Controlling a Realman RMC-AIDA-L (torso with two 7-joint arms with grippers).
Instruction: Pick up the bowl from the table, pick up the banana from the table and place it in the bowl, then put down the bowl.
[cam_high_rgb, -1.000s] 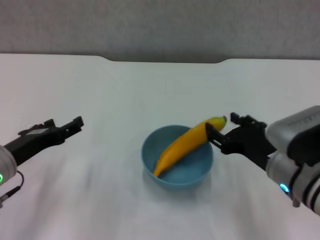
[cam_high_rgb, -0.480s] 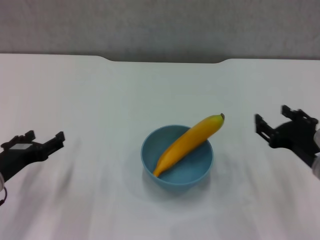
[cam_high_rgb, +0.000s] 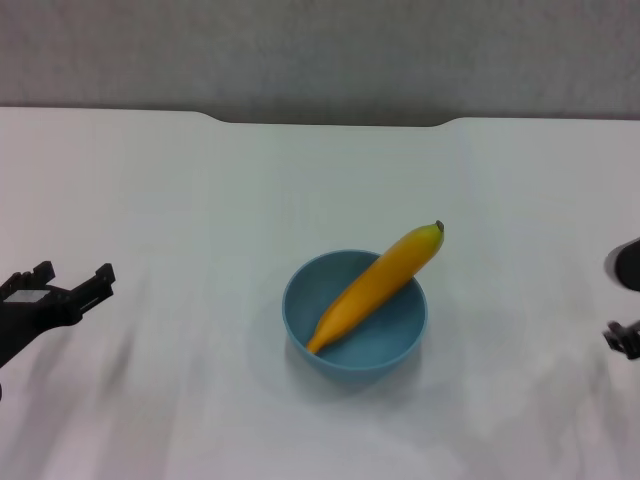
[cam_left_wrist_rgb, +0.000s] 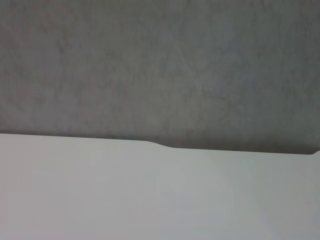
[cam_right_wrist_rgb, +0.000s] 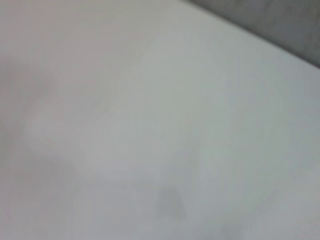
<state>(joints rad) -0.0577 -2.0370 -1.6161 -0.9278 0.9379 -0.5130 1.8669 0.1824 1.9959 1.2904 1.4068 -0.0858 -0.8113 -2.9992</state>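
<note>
The bowl (cam_high_rgb: 355, 312) sits upright on the white surface (cam_high_rgb: 200, 200), near the middle of the head view and slightly toward the near side. The banana (cam_high_rgb: 374, 286) lies diagonally inside it: its lower end rests on the bowl's inner floor at the near left, while its dark stem tip extends past the far right rim and overhangs the surface. The left gripper (cam_high_rgb: 62, 284) is at the left edge of the head view, well apart from the bowl, with its two fingers spread and nothing between them; the arm behind it is cut off by the edge. The right gripper (cam_high_rgb: 624, 338) is almost entirely out of view at the right edge, so whether its fingers are apart or together cannot be determined. The left wrist view shows only bare surface (cam_left_wrist_rgb: 150, 195), its dark notched far edge and a grey wall (cam_left_wrist_rgb: 160, 65). The right wrist view shows blurred surface (cam_right_wrist_rgb: 150, 125).
</note>
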